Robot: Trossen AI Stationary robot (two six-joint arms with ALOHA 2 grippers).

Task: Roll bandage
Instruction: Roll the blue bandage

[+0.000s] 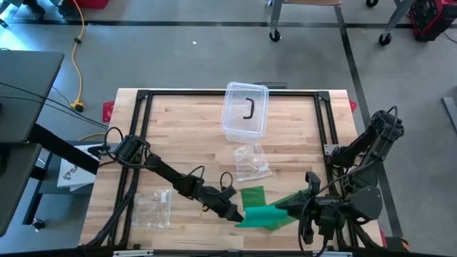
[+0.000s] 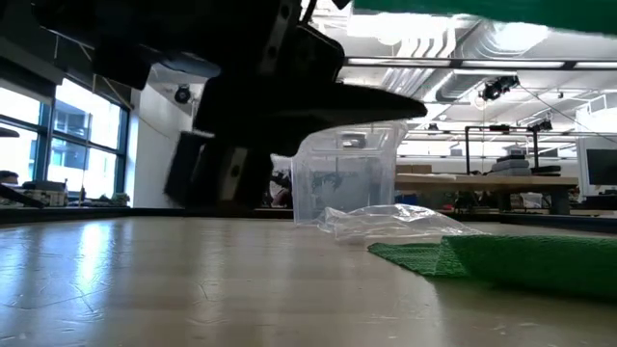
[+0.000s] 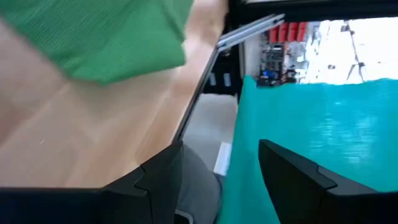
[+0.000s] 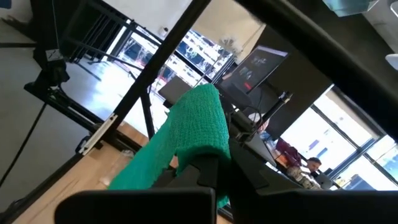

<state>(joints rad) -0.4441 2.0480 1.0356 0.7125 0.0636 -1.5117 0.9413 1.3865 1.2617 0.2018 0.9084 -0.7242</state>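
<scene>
My right gripper (image 4: 208,163) is clamped on the green bandage (image 1: 268,214) at the table's (image 1: 186,128) front edge, lifting one end. My left gripper (image 1: 234,214) sits beside it, fingers (image 3: 292,171) apart around the bandage's hanging edge.

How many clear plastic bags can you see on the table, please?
2: one bag lies mid-table, just in front of the clear bin; the other bag lies near the front left corner, beside the left arm. Nothing suggests others are hidden.
</scene>
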